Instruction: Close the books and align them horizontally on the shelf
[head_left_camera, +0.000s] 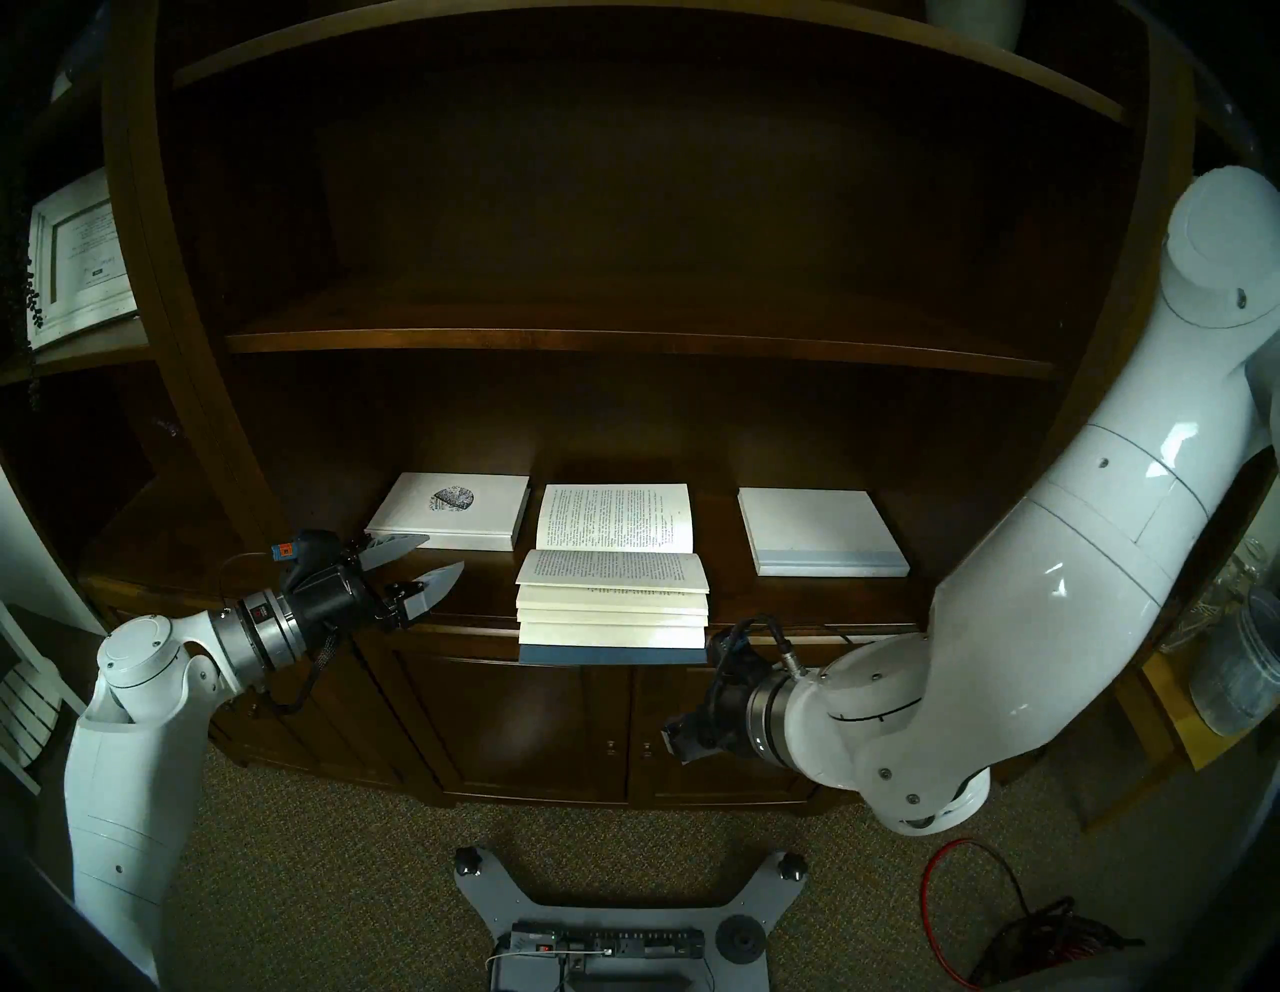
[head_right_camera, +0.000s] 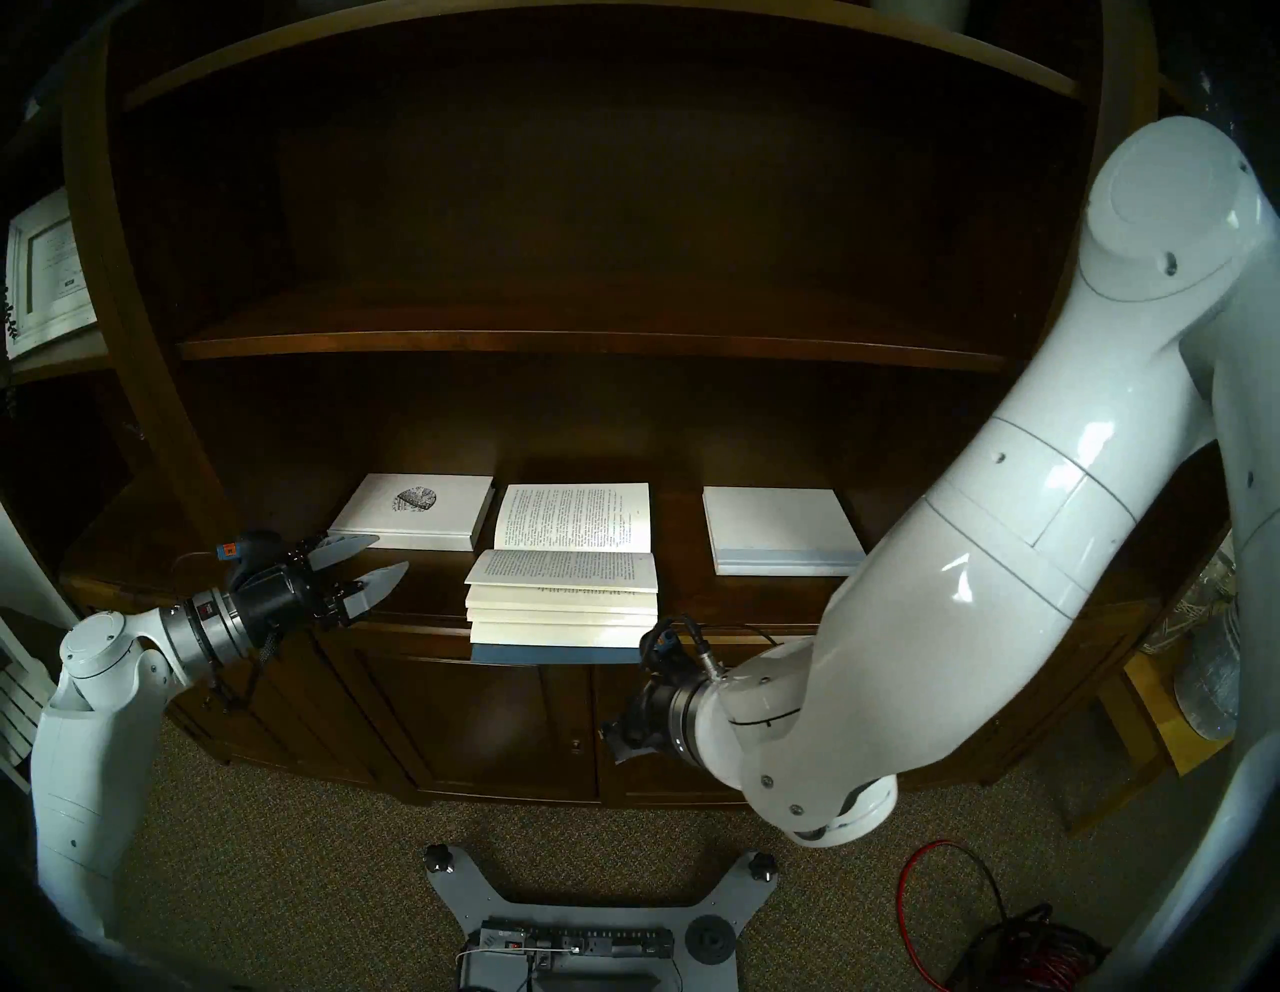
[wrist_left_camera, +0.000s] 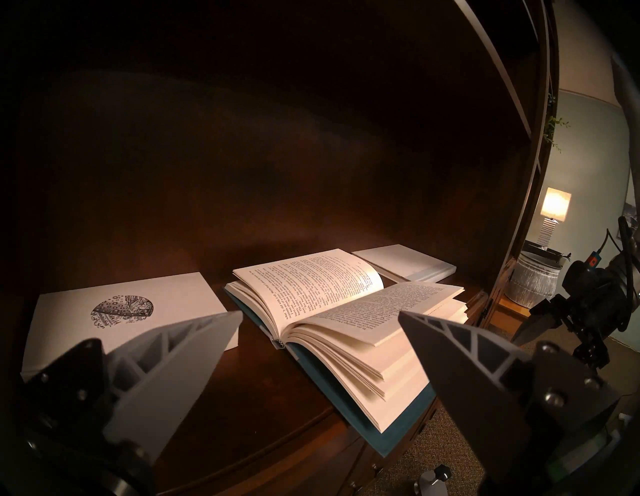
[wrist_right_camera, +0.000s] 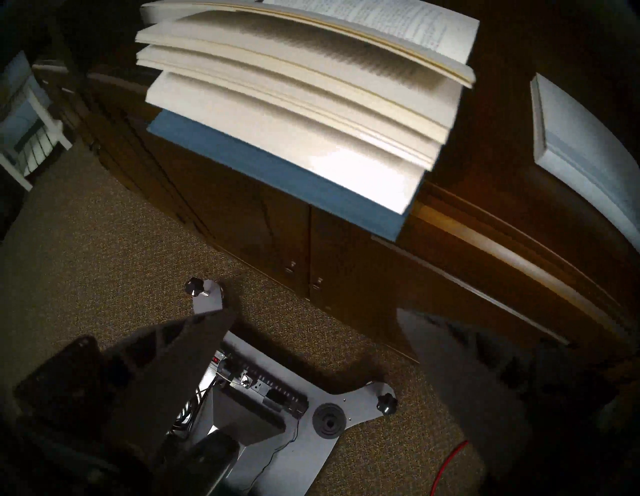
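Left gripper hangs over the left front of the shelf with its two fingers spread wide and nothing between them; its tips point to its right and a little inward, straight at the open book. That blue-covered book lies just beyond the fingertips. Its spine runs left to right along the fingers' line of reach, the far half flat on the wood, the near half a thick fan of cream pages whose blue cover juts out past the shelf's front edge.

Right gripper sits lower, in front of the cabinet doors and the overhanging cover, fingers parted and empty, pointing down toward the floor. My guess is that it is the better placed of the two to lift the near half and fold it away over the far half, while the left one steadies the side.

Count of books: three, one open and two shut. The shut book with the round drawing lies just behind the left gripper; the shut white book with a pale blue strip lies beyond the open one, well apart from it
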